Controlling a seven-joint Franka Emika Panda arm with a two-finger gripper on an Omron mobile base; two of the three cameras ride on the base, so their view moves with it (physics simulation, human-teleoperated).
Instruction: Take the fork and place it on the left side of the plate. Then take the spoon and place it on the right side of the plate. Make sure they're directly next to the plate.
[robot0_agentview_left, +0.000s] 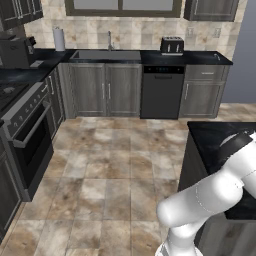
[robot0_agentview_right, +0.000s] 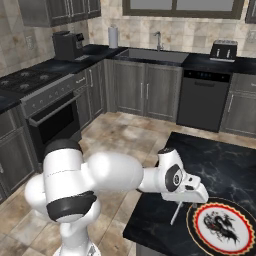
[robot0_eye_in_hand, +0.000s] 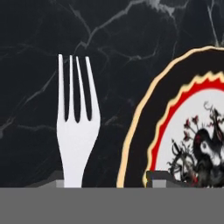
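You see a worktop (robot0_eye_in_hand: 131, 39) of polished black stone with thin pale veins, smooth and faintly glossy. The fork (robot0_eye_in_hand: 77, 127) on it looks like bright, smooth silver metal, almost white under the light. The plate (robot0_eye_in_hand: 183, 131) looks like glazed ceramic, glossy, with a dark band and a printed centre.

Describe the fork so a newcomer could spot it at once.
Find the black marble counter in front of the robot, then the round plate on it. Just left of its rim lies the fork: slim, pale silver, four tines, against the dark stone.
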